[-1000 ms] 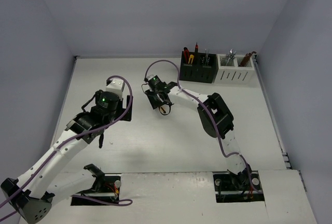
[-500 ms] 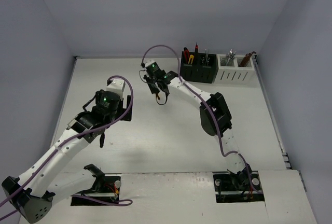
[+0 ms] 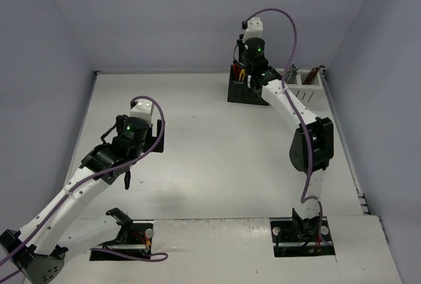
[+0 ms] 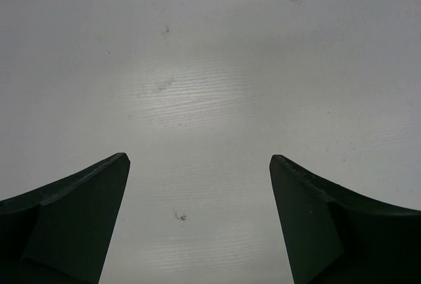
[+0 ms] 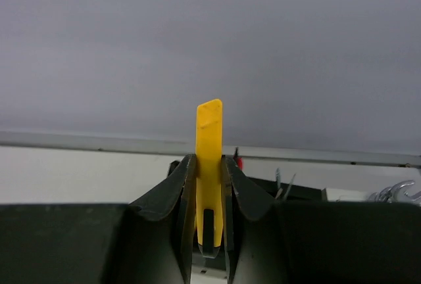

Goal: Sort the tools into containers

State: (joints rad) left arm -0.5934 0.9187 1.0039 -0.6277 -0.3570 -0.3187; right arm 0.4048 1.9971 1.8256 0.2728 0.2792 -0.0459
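**A:** What do we find at the right claw (image 5: pixel 210 163)?

**B:** We find it closed tight on a yellow utility knife (image 5: pixel 209 126). The knife is pinched flat between the two fingers and stands upright, its slanted tip above them. We judge it is held on end so that it can slide straight down into a narrow compartment.

**A:** And around it?

**B:** From above, we see that arm reaching to the far edge of the worktop (image 3: pixel 197 152), with the claw raised over the black box (image 3: pixel 248 93). The white box (image 3: pixel 299 94) stands just beside it, on its right. Tools stand on end in both, which we think keeps the kinds apart.

**A:** The other claw?

**B:** The left claw (image 4: pixel 197 158) hangs wide open over the worktop with nothing between its fingers. It is well apart from the boxes, likely so as not to be in the way.

**A:** How many of each do we count?

**B:** Two arms, two claws, two boxes, one knife in hand. The tools in the boxes overlap too much for us to count.
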